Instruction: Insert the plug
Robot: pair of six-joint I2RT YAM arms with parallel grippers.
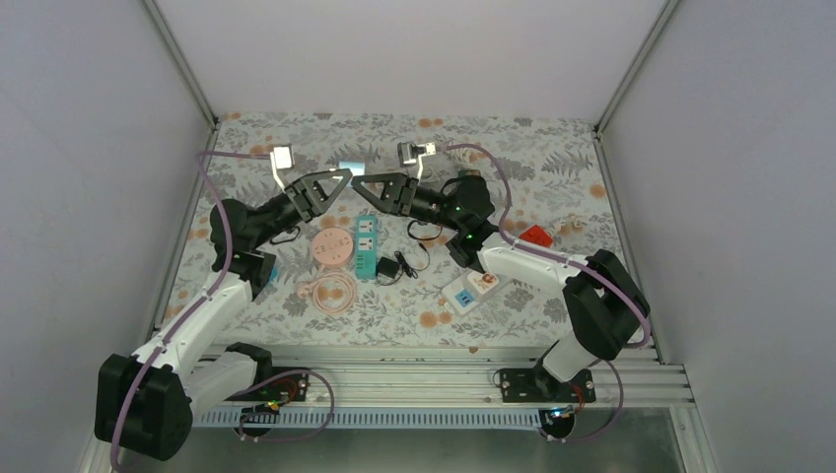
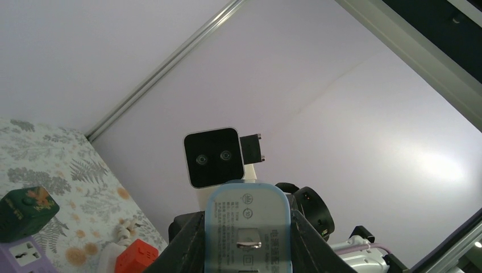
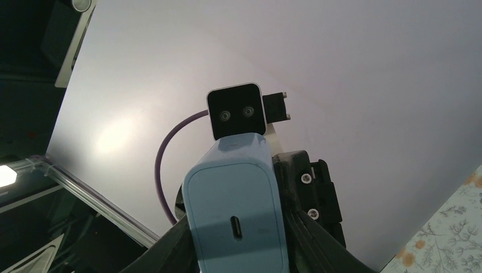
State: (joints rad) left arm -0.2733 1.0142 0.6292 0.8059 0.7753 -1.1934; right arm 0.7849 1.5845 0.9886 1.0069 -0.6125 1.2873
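Floral-patterned cloth point(image 1: 552, 177) covers the table inside plain pale walls, and both arms are raised above it with their tips meeting. Between the fingertips sits the light blue plastic charger plug point(image 1: 351, 168), held in the air, clear of the cloth.

The left gripper point(image 1: 340, 180) is closed on it. In the left wrist view its black fingers point(image 2: 185, 245) press against both long sides of the plug, whose printed label and folded metal prong point(image 2: 248, 245) face that camera. The right gripper point(image 1: 363, 185) reaches around the same plug from the opposite end, its fingers point(image 3: 304, 244) not yet closed on the body, and the face with the small oval port point(image 3: 235, 223) is turned to the right wrist camera. Just past the plug, each wrist view shows the other arm's black-faced wrist camera point(image 2: 211, 156).

Below the grippers, on the cloth, lies a teal power strip point(image 1: 366, 246). A round pink disc point(image 1: 332, 246) sits just beside it on the left gripper's side, and a small black adapter with a thin cable point(image 1: 391, 268) on the right gripper's side. Farther back toward the arm bases are a coil of pink cable point(image 1: 332, 292) and a white power strip point(image 1: 471, 289).

Beyond the right gripper's wrist stands a red cube socket point(image 1: 535, 235). The left wrist view also shows a dark green cube socket point(image 2: 27, 209) and a purple socket block point(image 2: 25, 253) near it.
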